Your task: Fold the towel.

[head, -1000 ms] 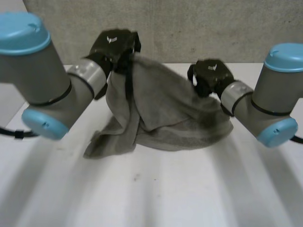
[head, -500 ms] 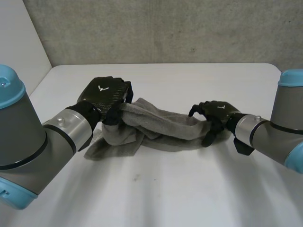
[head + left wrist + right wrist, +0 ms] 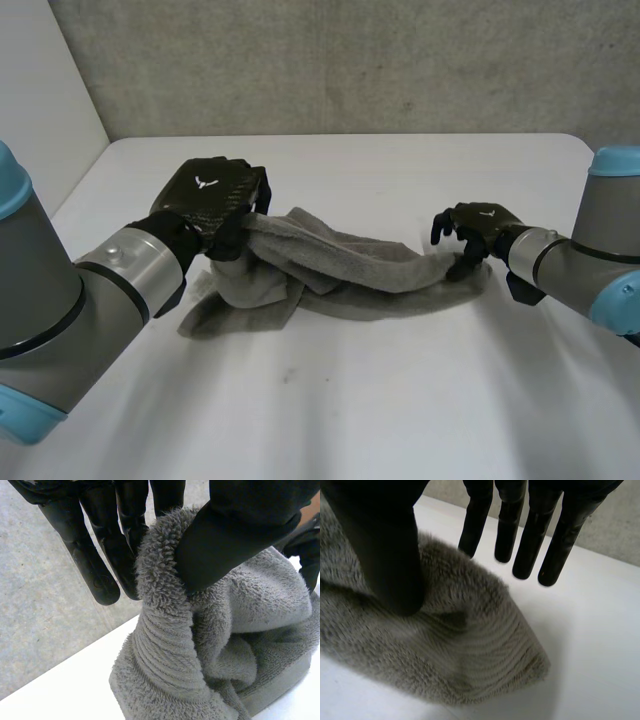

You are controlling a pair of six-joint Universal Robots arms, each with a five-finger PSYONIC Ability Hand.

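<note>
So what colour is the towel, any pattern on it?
Plain grey towel, fluffy pile with a ribbed band near its end; clearest in the right wrist view.

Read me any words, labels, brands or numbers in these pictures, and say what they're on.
No readable words or numbers anywhere.
Left robot hand: small white emblem on its back, no letters.
Right robot hand: same small emblem, no letters.
</note>
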